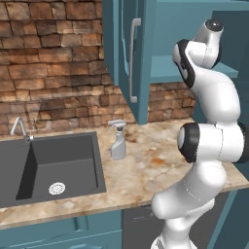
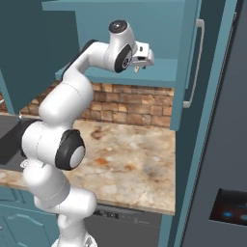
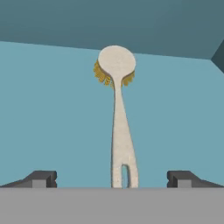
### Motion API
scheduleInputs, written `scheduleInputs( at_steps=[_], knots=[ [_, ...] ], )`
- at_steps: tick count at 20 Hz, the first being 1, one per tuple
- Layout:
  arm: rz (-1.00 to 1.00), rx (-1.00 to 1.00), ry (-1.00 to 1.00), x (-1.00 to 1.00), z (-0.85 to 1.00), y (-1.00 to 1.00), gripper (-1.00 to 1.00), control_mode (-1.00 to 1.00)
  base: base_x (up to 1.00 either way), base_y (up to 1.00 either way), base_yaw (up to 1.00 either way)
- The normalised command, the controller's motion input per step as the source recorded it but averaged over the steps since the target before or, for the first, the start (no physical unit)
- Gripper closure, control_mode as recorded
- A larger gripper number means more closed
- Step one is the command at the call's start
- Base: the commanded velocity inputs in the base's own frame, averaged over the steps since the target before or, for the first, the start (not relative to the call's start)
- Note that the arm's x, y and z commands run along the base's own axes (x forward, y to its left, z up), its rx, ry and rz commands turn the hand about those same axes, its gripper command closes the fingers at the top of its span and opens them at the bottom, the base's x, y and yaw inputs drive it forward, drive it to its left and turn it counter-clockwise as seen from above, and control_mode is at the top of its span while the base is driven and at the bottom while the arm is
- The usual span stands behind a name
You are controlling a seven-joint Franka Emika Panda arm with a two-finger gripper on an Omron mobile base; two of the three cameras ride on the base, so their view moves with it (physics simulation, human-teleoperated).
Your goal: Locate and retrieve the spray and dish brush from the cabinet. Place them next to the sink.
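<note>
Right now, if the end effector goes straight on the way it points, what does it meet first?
Most likely the dish brush. The end effector is open, and the brush handle lies on the cabinet shelf between its fingertips, head farther in. Depth is unclear; the handle's end looks very near.

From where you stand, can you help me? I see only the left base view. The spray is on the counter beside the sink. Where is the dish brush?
Observer: The dish brush lies on the teal cabinet shelf, handle end toward the hand.
Operator: Is the gripper near it?
Observer: The gripper is open, its fingertips standing either side of the handle end, not yet closed on it.
Operator: Where does the hand sit in the room?
Observer: In the right base view the gripper is at the front edge of the open cabinet, above the counter.
</note>
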Motion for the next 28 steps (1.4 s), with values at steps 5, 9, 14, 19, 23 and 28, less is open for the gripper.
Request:
scheduleInputs(
  at_steps=[5,9,14,19,23,28],
  knots=[
    [0.01,0.00,0.00,0.36,-0.12,-0.09,-1.00,-1.00,0.00,0.00,0.00],
    [0.02,0.00,0.00,0.39,-0.05,-0.08,-1.00,-1.00,0.00,0.00,0.00],
    [0.03,0.00,0.00,0.30,-0.01,0.00,1.00,-1.00,0.00,0.00,0.00],
    [0.01,0.03,0.01,0.08,-0.19,-0.02,1.00,-1.00,0.00,0.00,0.00],
    [0.00,0.09,0.01,0.00,-0.34,0.00,1.00,-1.00,0.00,0.00,0.00],
    [-0.02,0.01,0.00,-0.01,-0.05,0.03,1.00,-1.00,0.00,0.00,0.00]
  ],
)
